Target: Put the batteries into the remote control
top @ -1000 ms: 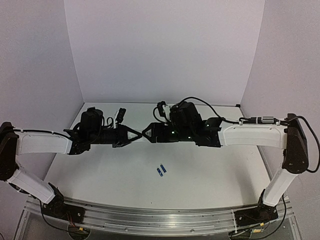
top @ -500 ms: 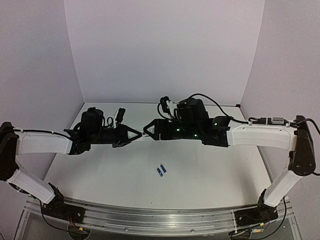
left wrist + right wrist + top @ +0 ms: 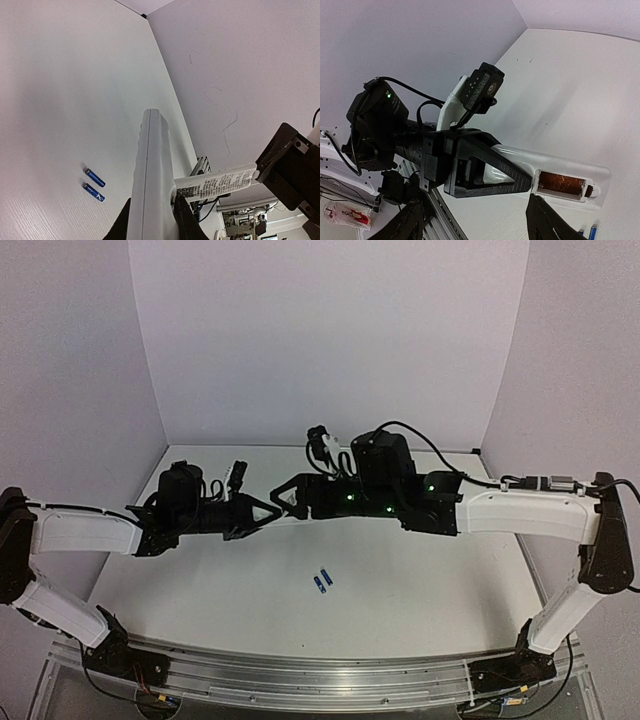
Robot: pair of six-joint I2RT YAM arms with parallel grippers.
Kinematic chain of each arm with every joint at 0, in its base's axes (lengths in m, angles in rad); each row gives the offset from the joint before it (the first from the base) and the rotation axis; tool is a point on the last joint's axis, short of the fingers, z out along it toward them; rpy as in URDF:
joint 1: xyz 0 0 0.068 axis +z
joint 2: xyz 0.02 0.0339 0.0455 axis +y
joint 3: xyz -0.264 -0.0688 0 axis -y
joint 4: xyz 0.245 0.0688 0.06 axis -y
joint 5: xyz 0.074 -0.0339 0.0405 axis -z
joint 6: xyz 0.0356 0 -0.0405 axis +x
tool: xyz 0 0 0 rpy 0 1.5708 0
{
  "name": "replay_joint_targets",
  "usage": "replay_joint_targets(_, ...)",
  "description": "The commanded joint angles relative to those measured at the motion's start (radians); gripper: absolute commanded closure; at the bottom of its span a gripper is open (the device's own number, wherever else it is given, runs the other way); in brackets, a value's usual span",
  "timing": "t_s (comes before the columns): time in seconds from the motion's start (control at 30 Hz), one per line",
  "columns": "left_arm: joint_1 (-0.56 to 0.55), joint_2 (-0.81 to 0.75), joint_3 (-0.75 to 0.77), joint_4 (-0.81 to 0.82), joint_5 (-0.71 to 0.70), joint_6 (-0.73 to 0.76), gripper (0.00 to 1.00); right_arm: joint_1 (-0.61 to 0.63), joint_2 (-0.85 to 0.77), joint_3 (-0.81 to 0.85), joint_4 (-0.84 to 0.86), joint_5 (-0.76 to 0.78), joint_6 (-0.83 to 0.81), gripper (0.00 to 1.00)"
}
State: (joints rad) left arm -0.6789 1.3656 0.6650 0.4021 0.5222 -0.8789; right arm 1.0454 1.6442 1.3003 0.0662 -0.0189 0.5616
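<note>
Above the middle of the table (image 3: 430, 585), the left gripper (image 3: 152, 223) has its black jaws clenched on one end of the remote control (image 3: 151, 165), a slim white plastic slab held clear of the surface. The right gripper (image 3: 476, 212) faces it with its jaws partly open and nothing between them. The batteries (image 3: 94, 177), two small glossy blue cylinders with pale tips, lie side by side on the matte white table, which has a faint grain, well apart from the remote. The left wrist view shows the remote edge-on, with a rounded side, a seam along it and small bumps down one edge. The right wrist view shows its back instead; the rectangular battery recess (image 3: 562, 183) lies open, coppery brown inside, near the rounded free end. In the top view the two black grippers hide nearly all of the remote, but the batteries show plainly toward the near edge.
</note>
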Motion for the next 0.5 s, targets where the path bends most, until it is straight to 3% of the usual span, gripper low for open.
replay_joint_targets(0.0, -0.008, -0.069, -0.004, 0.137, 0.048, -0.009, 1.00, 0.001, 0.029, 0.018, -0.017, 0.017, 0.038, 0.33)
replay_joint_targets(0.47, 0.020, -0.081, -0.063, 0.228, 0.089, -0.065, 1.00, 0.002, 0.027, 0.006, -0.036, 0.074, 0.085, 0.33)
